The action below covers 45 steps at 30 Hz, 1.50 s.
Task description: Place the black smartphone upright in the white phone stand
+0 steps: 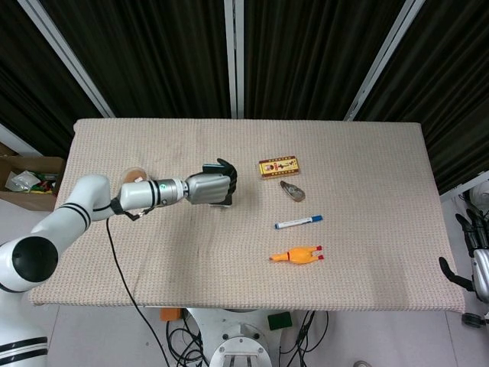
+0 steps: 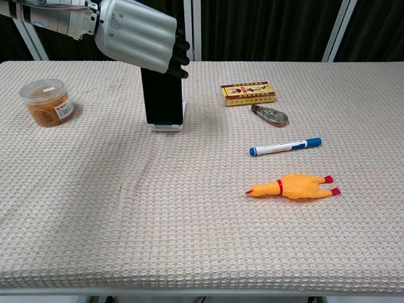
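Note:
The black smartphone (image 2: 163,96) stands upright, its lower edge down at the lip of the white phone stand (image 2: 169,126). My left hand (image 2: 140,33) grips the phone's top from above. In the head view the left hand (image 1: 208,186) covers the phone, and only a sliver of the stand (image 1: 222,203) shows beneath it. My right hand (image 1: 475,264) hangs off the table's right edge with its fingers apart and nothing in it.
A clear tub of rubber bands (image 2: 47,101) sits at the left. To the right lie a yellow-red box (image 2: 248,93), a metal clip (image 2: 270,115), a blue-capped marker (image 2: 285,146) and a rubber chicken (image 2: 293,187).

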Each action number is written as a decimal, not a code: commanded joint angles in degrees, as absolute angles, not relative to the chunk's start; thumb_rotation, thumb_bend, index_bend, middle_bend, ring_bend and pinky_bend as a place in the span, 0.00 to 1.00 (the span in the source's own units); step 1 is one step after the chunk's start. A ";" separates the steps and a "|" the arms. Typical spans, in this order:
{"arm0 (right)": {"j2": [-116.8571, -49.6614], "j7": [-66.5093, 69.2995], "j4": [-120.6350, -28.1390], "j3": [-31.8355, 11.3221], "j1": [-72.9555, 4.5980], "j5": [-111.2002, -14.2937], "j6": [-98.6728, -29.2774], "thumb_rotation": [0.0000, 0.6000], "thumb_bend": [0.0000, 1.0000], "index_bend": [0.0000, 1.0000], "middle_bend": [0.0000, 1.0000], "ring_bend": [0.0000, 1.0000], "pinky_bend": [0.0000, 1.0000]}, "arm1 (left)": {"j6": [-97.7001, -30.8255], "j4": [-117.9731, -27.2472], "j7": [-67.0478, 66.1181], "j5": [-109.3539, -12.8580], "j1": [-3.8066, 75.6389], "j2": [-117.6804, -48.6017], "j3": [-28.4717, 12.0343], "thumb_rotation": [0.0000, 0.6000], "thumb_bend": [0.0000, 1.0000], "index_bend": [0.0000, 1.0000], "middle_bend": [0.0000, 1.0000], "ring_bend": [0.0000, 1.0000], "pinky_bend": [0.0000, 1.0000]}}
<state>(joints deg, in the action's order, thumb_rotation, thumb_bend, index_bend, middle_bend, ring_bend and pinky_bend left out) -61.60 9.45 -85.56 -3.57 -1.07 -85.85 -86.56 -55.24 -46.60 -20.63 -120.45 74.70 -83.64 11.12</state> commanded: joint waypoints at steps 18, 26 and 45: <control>-61.77 9.96 -84.77 -3.60 -1.04 -85.12 -85.94 1.00 0.36 0.00 0.00 0.00 0.00 | -51.05 -46.90 -24.88 -116.74 74.75 -84.41 10.32 1.00 0.37 0.03 0.15 0.15 0.26; -61.33 9.64 -85.28 -3.64 -1.05 -84.75 -85.57 1.00 0.36 0.00 0.00 0.00 0.00 | -49.40 -50.69 -28.37 -114.46 74.42 -82.67 8.86 1.00 0.35 0.00 0.06 0.07 0.22; -60.56 9.91 -86.24 -4.12 -1.37 -85.24 -86.07 1.00 0.36 0.00 0.00 0.00 0.00 | -56.25 -78.24 -47.09 -92.72 57.86 -69.54 -1.47 1.00 0.26 0.00 0.02 0.04 0.21</control>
